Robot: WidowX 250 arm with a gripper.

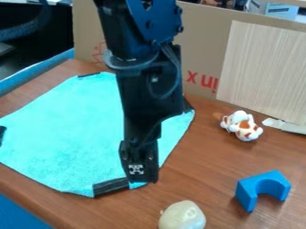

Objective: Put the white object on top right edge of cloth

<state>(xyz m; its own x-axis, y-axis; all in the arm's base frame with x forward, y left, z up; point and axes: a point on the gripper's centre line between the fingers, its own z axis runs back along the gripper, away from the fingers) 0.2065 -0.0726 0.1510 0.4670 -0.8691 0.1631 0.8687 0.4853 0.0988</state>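
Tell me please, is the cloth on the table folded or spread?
Spread. The turquoise cloth lies out flat and wide on the brown table, with black strips at its edges.

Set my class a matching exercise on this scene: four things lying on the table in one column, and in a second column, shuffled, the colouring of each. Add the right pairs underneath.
Things
1. cloth
2. notched block
3. plush toy
4. rounded object at the picture's bottom edge

Colouring
A. white with orange-brown patches
B. plain creamy white
C. turquoise, with black strips at its edge
D. blue all over

Right pairs: 1-C, 2-D, 3-A, 4-B
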